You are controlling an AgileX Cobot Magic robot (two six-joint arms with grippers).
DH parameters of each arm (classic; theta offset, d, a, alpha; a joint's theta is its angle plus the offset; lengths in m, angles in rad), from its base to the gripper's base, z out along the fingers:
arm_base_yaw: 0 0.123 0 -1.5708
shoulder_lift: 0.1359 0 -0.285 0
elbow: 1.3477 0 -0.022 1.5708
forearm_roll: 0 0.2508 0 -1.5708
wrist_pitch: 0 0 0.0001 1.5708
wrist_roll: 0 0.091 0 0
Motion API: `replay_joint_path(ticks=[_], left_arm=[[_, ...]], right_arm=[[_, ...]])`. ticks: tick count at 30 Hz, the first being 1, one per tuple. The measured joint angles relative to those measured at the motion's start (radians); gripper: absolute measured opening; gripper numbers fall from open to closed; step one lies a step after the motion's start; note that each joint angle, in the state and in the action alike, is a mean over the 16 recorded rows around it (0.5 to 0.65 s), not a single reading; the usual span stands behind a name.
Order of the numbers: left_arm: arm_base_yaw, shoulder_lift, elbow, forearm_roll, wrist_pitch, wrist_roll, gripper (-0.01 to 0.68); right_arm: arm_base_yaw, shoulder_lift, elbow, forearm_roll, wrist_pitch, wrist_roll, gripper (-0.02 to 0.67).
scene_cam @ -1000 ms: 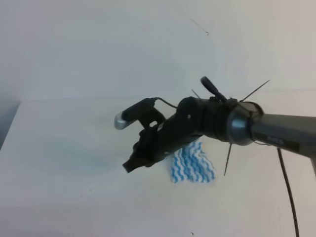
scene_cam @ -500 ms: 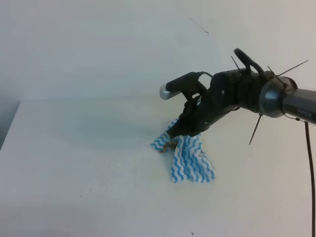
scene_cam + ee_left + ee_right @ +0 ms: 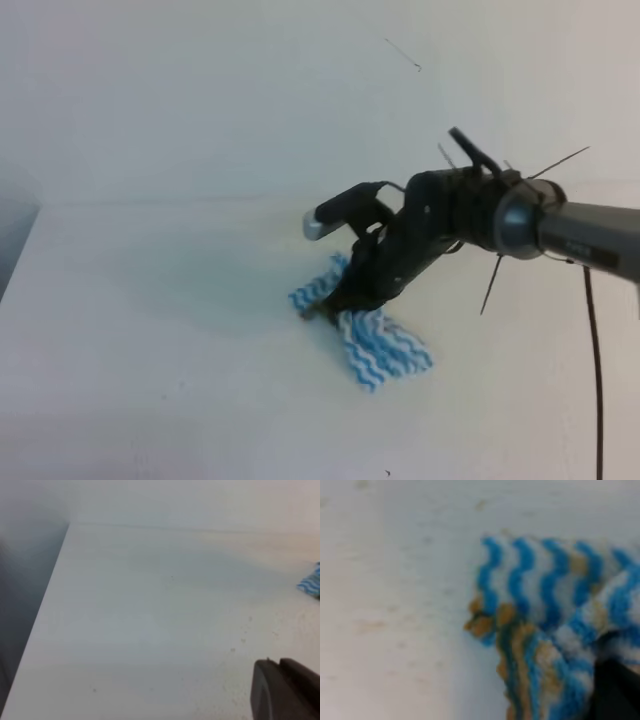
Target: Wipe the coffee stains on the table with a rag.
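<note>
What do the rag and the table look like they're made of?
Rag: soft, fuzzy woven or knit cloth, white with blue wavy stripes; brown patches show it soaks up liquid. Table: smooth, matte white hard top, probably laminate or painted board.

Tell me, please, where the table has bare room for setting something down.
The table is bare from its left edge across to the rag, and along the front edge below the rag. It is crowded mid-right, where the right gripper presses on the rag. No gripper is over the left part.

rag (image 3: 370, 335) on table (image 3: 150, 330), mid-right | right tool (image 3: 330, 308) atop rag's left part
</note>
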Motion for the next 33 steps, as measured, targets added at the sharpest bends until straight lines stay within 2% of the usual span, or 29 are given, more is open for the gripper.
replay_joint_path(ticks=[10,16,22,33], left_arm=[[0.000,0.000,0.000,0.000,0.000,0.000,-0.004],[0.000,0.000,0.000,0.000,0.000,0.000,-0.004],[0.000,0.000,0.000,0.000,0.000,0.000,-0.004],[0.000,0.000,0.000,0.000,0.000,-0.002,-0.004]], right_arm=[[0.178,0.005,-0.004,0.061,0.069,-0.067,0.009],[0.208,0.005,-0.003,0.023,0.113,-0.036,0.008],[0.129,0.003,-0.004,-0.028,0.148,0.009,0.008],[-0.131,-0.022,0.036,-0.127,0.198,0.038,0.007]])
